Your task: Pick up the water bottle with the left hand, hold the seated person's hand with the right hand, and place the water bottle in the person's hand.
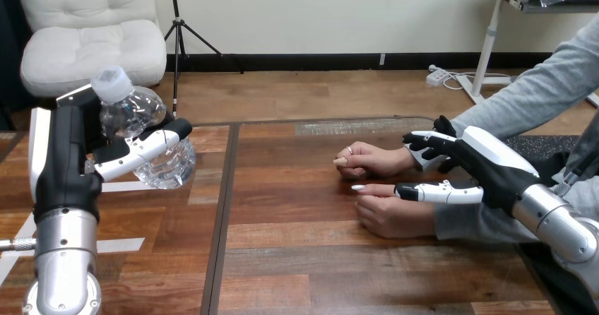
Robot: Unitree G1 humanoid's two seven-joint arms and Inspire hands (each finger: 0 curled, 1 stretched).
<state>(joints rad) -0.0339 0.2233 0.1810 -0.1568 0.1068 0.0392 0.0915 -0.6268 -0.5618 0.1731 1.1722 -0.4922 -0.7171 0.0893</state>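
Observation:
A clear plastic water bottle [134,114] with a white cap is lifted off the table at the left, tilted, with my left hand [67,159] shut on it; a finger crosses its front. At the right the person rests two hands on the wooden table [297,258]. My right hand [494,163] sits at the wrist of the person's farther hand [367,161]: its fingers [429,138] curl over the far side of the wrist and its thumb [438,192] lies along the near side, above the person's nearer hand [392,216].
A dark seam [222,216] runs front to back through the table between the bottle and the person's hands. White tape marks [120,244] lie on the table's left part. A dark mat [530,145] shows at the right edge.

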